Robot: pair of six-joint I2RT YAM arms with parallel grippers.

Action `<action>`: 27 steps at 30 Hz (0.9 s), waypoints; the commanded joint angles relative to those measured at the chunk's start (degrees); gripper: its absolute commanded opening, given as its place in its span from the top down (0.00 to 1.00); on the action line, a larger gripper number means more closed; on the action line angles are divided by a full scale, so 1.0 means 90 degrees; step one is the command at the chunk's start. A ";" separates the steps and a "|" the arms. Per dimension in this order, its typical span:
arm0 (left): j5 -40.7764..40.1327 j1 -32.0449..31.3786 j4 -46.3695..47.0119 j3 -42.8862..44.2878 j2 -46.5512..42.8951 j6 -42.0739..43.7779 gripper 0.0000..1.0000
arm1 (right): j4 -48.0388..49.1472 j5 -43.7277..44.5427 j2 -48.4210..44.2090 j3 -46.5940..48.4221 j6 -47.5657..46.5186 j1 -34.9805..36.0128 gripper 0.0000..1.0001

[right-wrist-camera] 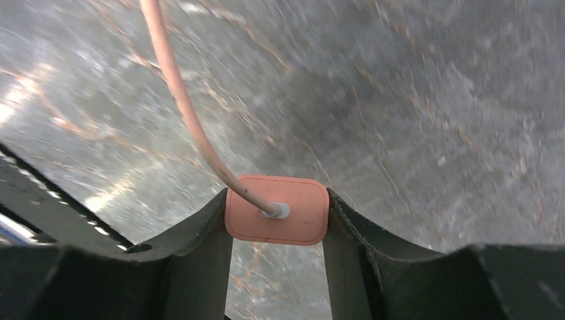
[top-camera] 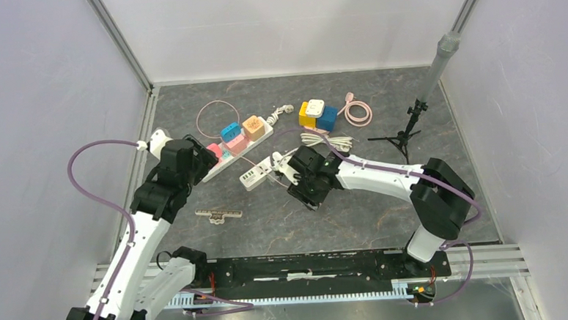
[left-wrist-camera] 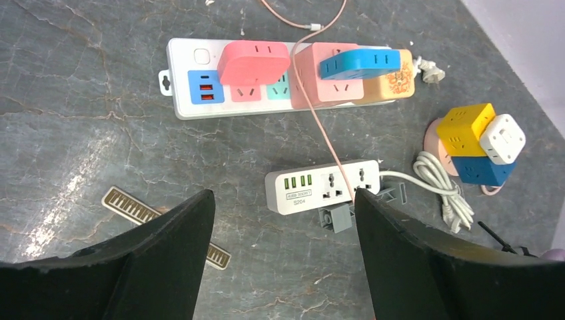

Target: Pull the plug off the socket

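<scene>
While the long white power strip (left-wrist-camera: 190, 110) lies beyond the small white socket strip (left-wrist-camera: 323, 187), the left gripper (left-wrist-camera: 283, 197) hangs above the long strip with its jaws spread and empty — and the right gripper (right-wrist-camera: 277, 200) clamps the pink plug (right-wrist-camera: 296, 227) just beside the small strip, out of its outlets, pink cable (right-wrist-camera: 180, 100) trailing.

It looked like a robotics lab cell: white panels (top-camera: 288, 20) on aluminium posts (top-camera: 122, 40) boxed in a grey marbled worktop (top-camera: 343, 215). A left arm (top-camera: 135, 245) and a right arm (top-camera: 384, 173) were bolted to its near-edge rail (top-camera: 308, 265), and a tripod stand (top-camera: 413, 114) stood by.
</scene>
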 commanded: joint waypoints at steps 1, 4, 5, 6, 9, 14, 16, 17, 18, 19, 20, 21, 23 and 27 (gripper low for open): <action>-0.0152 -0.0006 -0.0015 0.0147 0.0132 0.0031 0.16 | -0.0956 0.0998 -0.0337 -0.0234 0.0110 0.0028 1.00; -0.0130 -0.0007 0.0016 0.0160 0.0222 0.0022 0.15 | -0.1158 0.1135 -0.0525 -0.0520 0.0115 0.0039 1.00; -0.0123 -0.0007 0.0023 0.0161 0.0242 0.0013 0.15 | -0.1246 0.1191 -0.0551 -0.0581 0.0111 0.0045 0.98; -0.0117 -0.0007 0.0025 0.0166 0.0262 0.0003 0.14 | -0.1309 0.1289 -0.0590 -0.0647 0.0110 0.0049 0.96; -0.0127 0.0003 0.0028 0.0152 0.0276 -0.0037 0.14 | -0.1442 0.1684 -0.0665 -0.0879 0.0110 0.0049 0.89; -0.0181 0.0003 0.0025 0.0144 0.0265 -0.0053 0.12 | -0.1325 0.1859 -0.0724 -0.1026 0.0110 0.0044 0.57; -0.0204 0.0003 0.0030 0.0166 0.0263 -0.0022 0.12 | -0.1204 0.1788 -0.0847 -0.0956 0.0110 0.0050 0.35; -0.0205 0.0003 0.0025 0.0183 0.0262 0.0004 0.11 | -0.1132 0.1694 -0.0928 -0.0897 0.0110 0.0049 0.23; -0.0214 0.0004 0.0030 0.0204 0.0263 0.0037 0.10 | -0.1082 0.1535 -0.1019 -0.0804 0.0110 0.0054 0.10; -0.0225 0.0003 0.0010 0.0228 0.0261 0.0066 0.07 | -0.1021 0.1426 -0.1102 -0.0684 0.0111 0.0047 0.02; -0.0250 0.0004 -0.0028 0.0266 0.0263 0.0083 0.02 | -0.0958 0.1327 -0.1216 -0.0577 0.0110 0.0042 0.02; -0.0271 0.0016 -0.0073 0.0319 0.0275 0.0129 0.00 | -0.0851 0.1114 -0.1339 -0.0445 0.0098 0.0040 0.02; -0.0283 0.0013 -0.0148 0.0428 0.0320 0.0272 0.00 | -0.0618 0.0760 -0.1571 -0.0247 0.0040 0.0031 0.02; -0.0209 0.0022 -0.0219 0.0621 0.0418 0.0595 0.00 | 0.0196 0.0799 -0.2057 -0.0083 0.0113 0.0020 0.02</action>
